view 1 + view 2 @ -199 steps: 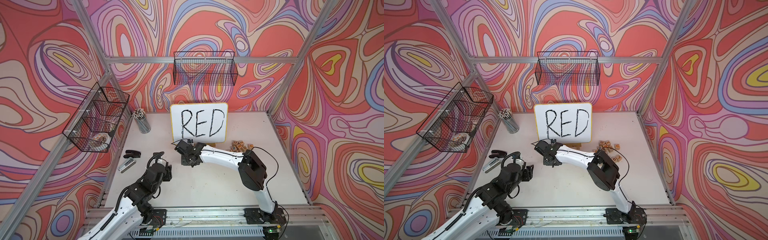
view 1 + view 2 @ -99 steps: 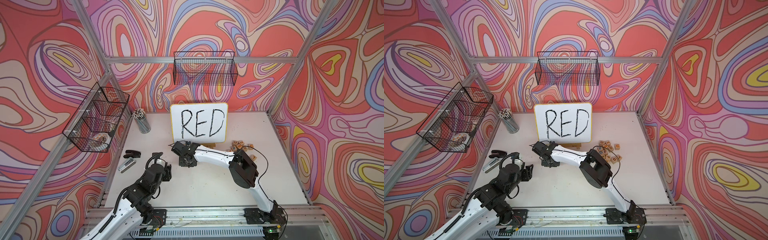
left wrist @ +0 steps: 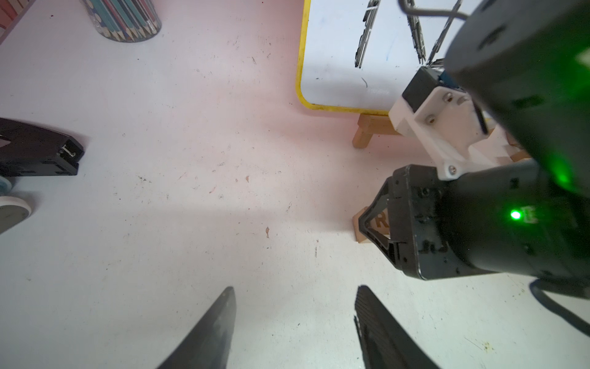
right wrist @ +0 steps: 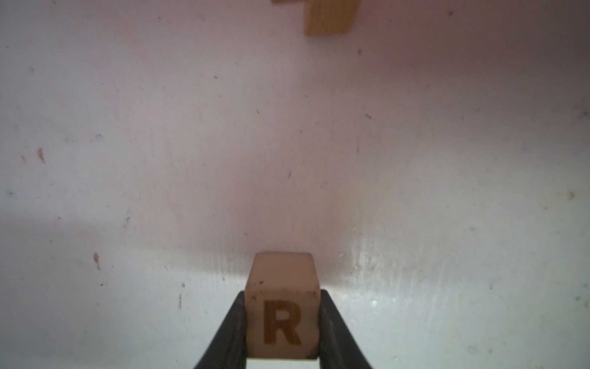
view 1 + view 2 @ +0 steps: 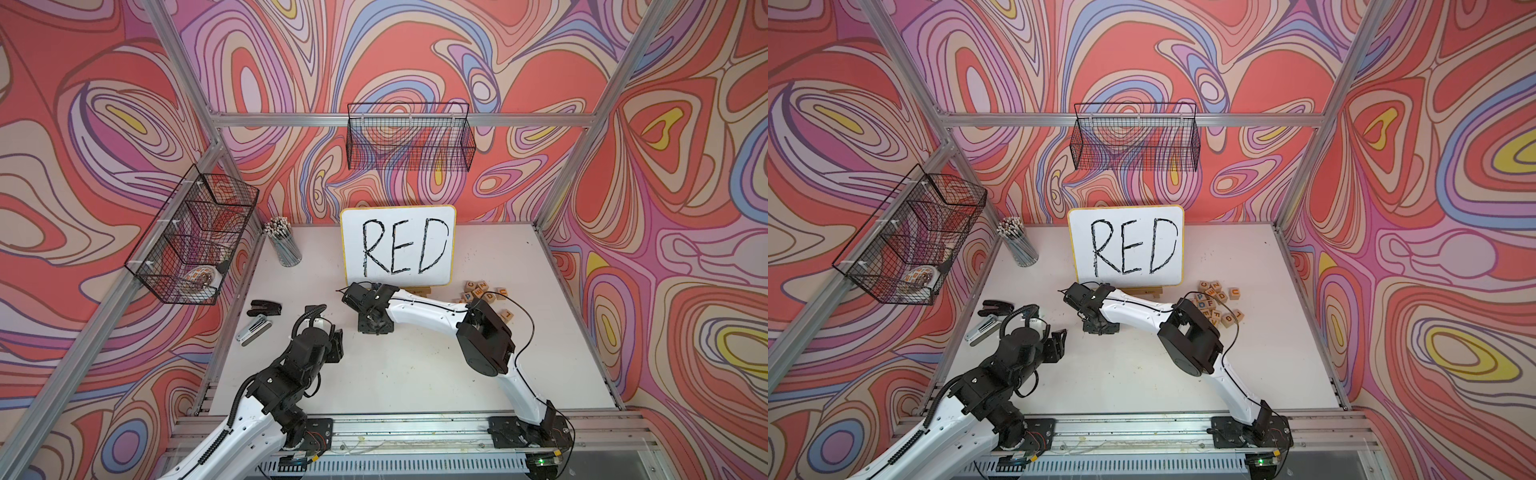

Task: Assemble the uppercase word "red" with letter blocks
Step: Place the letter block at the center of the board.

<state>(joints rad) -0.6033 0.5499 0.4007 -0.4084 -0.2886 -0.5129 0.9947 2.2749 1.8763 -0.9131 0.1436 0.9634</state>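
Note:
A pale wooden letter block marked R (image 4: 282, 313) sits between the fingers of my right gripper (image 4: 282, 297), which is shut on it. In both top views that gripper (image 5: 374, 323) (image 5: 1098, 325) points down at the table, just in front of the board's left end. From the left wrist view the R block (image 3: 372, 223) is low at the tabletop, partly hidden by the fingers. More letter blocks (image 5: 484, 293) (image 5: 1217, 305) lie in a loose pile to the right of the board. My left gripper (image 3: 295, 290) (image 5: 336, 345) hovers open and empty, nearer the table's front left.
A yellow-rimmed white board (image 5: 399, 245) with handwritten RED stands on wooden feet (image 3: 364, 134) at the back. A pencil cup (image 5: 284, 245), a black stapler (image 5: 264, 308) and a silver stapler (image 5: 253, 328) sit on the left. Wire baskets (image 5: 195, 237) (image 5: 409, 137) hang on the walls.
The right arm has swung a little to the left and its gripper has come lower over the table, still holding the R block. The left arm has not moved.

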